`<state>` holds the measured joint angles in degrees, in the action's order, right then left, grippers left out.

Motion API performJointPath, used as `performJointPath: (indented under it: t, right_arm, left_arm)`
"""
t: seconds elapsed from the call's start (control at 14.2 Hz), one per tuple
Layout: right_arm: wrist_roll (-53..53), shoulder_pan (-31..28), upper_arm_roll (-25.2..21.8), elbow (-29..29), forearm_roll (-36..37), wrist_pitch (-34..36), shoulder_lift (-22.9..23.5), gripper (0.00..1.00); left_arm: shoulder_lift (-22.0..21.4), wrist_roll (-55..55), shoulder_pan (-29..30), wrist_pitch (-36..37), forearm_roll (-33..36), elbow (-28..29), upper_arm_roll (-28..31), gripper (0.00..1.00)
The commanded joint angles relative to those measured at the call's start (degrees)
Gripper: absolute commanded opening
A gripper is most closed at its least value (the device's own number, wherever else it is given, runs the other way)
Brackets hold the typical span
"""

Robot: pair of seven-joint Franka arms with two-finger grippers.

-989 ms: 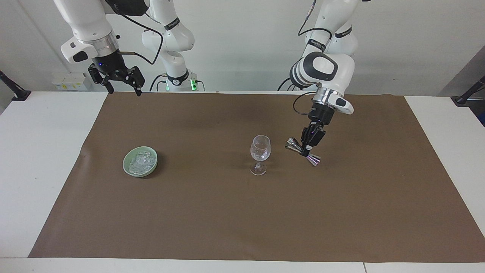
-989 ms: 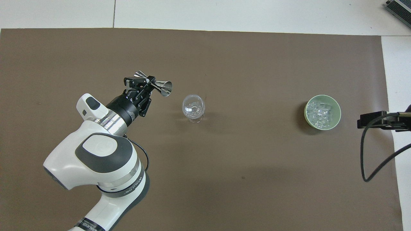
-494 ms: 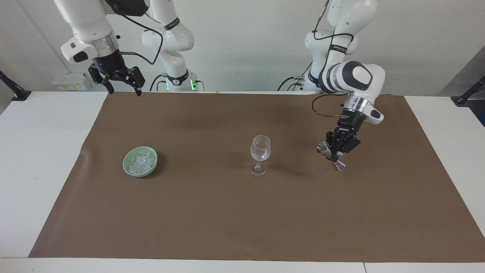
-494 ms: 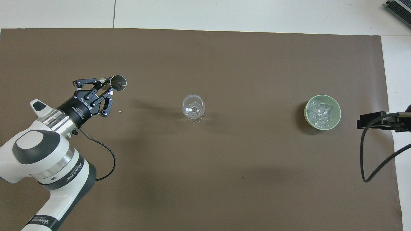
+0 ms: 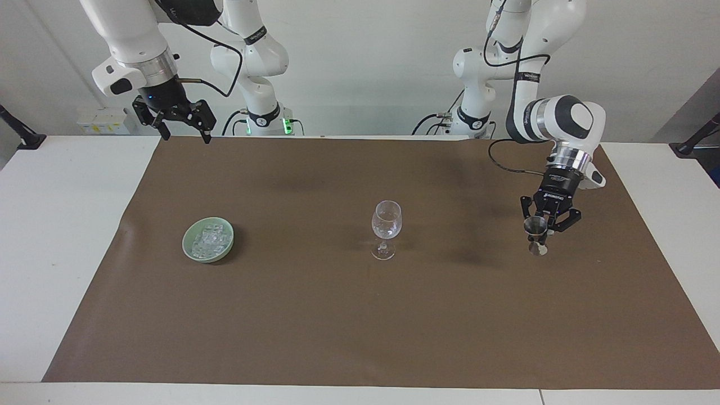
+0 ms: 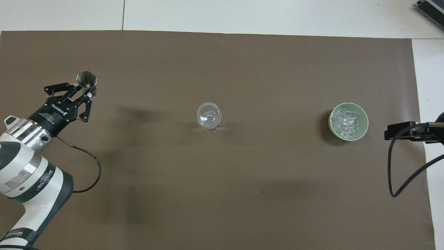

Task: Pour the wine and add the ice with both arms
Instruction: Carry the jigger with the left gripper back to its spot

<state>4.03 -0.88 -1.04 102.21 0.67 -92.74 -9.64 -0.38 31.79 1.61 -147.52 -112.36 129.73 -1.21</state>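
Well, up at the robots' edge of the brown paper mat (image 5: 337,315), the right fingers (image 5: 206,134) hang spread apart and empty. That arm waits exactly where it was a second ago.

Further out on the desk (image 5: 56,225), the clear stemmed wine glass (image 5: 386,225) stands upright in the middle of the mat and has not shifted. I cannot tell whether anything is in it. Well apart from it, toward the right arm's end, sits the pale green round bowl (image 5: 188,247) with the ice (image 5: 211,241), a glittering heap of clear little cubes that looks untouched.

What has changed is all on the left side. A second ago the left fingers (image 5: 548,222) held the small silver double-cone measuring cup (image 5: 535,235) tipped on its side just beside the glass. Since then the arm has swung away toward its own end of the desk and turned the cup upright again. The fingers are clenched on its narrow waist, and the cup now stands vertical, well above the mat. Its foot does not touch the paper.

To my eye the pouring half is over and the cup is being put away. Once the fingers let go, what remains is the ice, and the waiting right arm is the one placed to fetch it.
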Motion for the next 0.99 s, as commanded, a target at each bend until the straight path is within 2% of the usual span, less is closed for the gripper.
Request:
performJointPath:
  t: [0.0,0.14,0.28,0.42,0.64,0.78,0.92]
  right_arm:
    - [-2.7,-0.3,0.0,3.9,-2.7,-5.2,-0.1,1.00]
    - [-4.4,-0.4,0.1,7.0,-3.0,-10.0,0.1,1.00]
    - [-7.1,-0.4,0.0,8.4,-3.0,-11.4,0.1,1.00]
    - [-12.0,-0.7,0.0,9.0,-3.0,-12.8,3.0,1.00]
    - [-18.9,-0.9,-0.2,12.5,-1.8,-20.0,5.7,1.00]
    - [-24.0,-2.3,-0.2,12.8,0.9,-24.7,9.8,1.00]
    - [-24.2,-2.3,-0.2,13.2,2.0,-29.4,12.8,1.00]
  left_arm:
    - [3.0,2.1,4.7,6.3,-4.2,0.8,-0.5,0.00]
    - [5.7,2.7,6.8,9.7,-6.0,0.8,-0.5,0.00]
    - [7.8,2.6,7.3,11.8,-7.5,0.8,-0.5,0.00]
    - [9.3,2.9,10.2,12.8,-9.9,1.1,-0.5,0.00]
    - [12.9,2.6,10.8,14.6,-10.7,1.0,-0.5,0.00]
    - [14.3,2.7,10.8,14.5,-11.2,0.6,-0.5,0.00]
    - [15.1,2.7,10.9,14.2,-11.3,0.7,-0.5,0.00]
